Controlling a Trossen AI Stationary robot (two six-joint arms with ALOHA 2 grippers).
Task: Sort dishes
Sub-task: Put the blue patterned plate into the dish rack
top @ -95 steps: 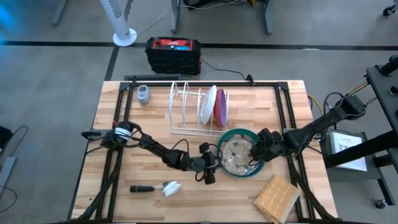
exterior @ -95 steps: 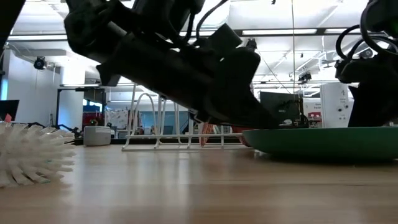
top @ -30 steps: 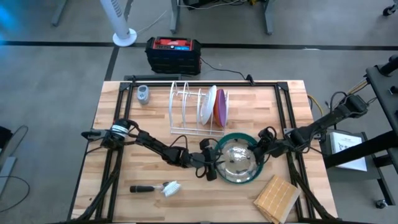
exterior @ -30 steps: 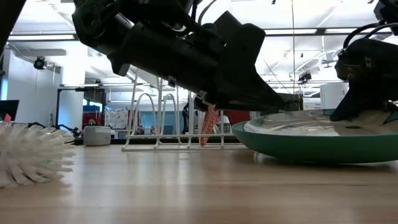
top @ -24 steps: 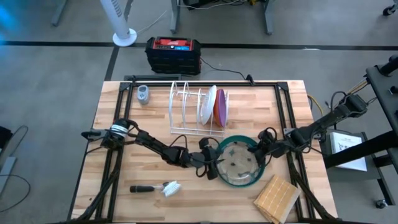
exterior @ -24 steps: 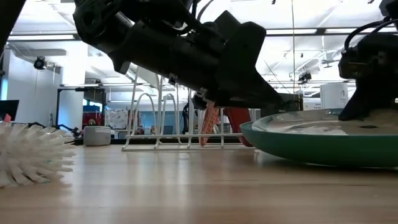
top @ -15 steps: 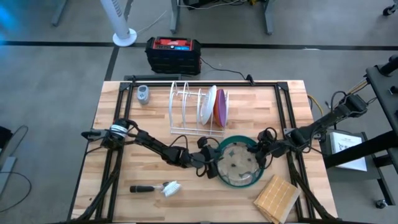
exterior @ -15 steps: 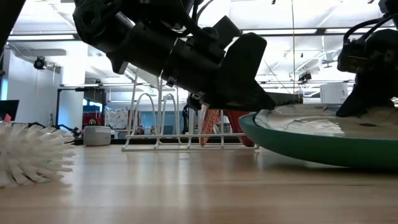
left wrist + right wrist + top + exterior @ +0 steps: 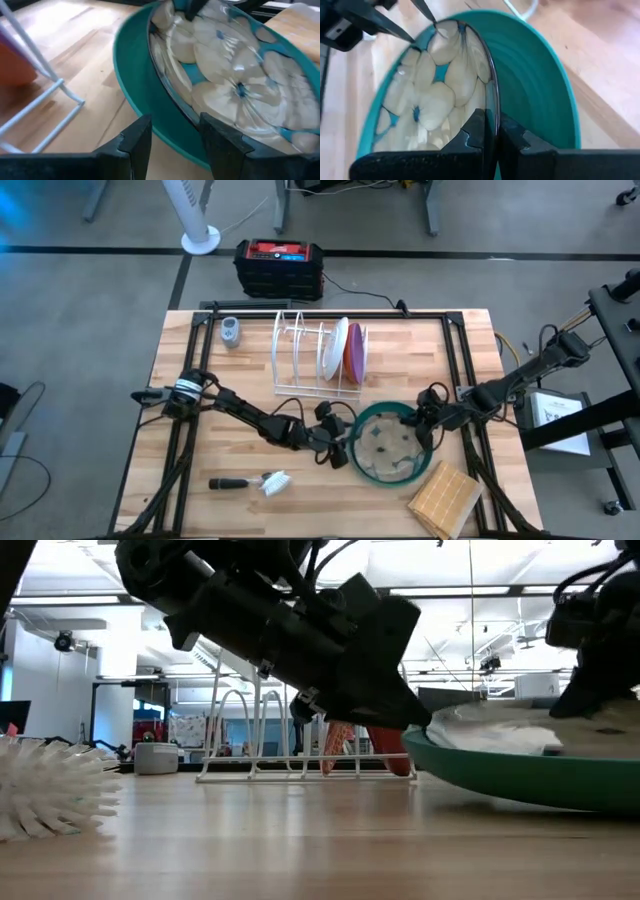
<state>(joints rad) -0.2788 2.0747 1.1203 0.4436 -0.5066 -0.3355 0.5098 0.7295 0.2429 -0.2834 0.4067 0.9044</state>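
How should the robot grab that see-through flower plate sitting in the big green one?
Probably by its thin rim, pinched edge-on. The clear flower plate lies nested in the teal plate, so only its edge is exposed. The right gripper already pinches that rim from the right; the left gripper straddles the teal rim opposite.

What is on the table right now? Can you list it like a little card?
Big plate: large teal-green round plate, tilted on the wooden table
Inside it: pale patterned round plate
Right gripper: pinching the patterned plate's rim
Left gripper: at the teal plate's rim
Rack: white wire rack holding an orange round plate and a purple round plate upright
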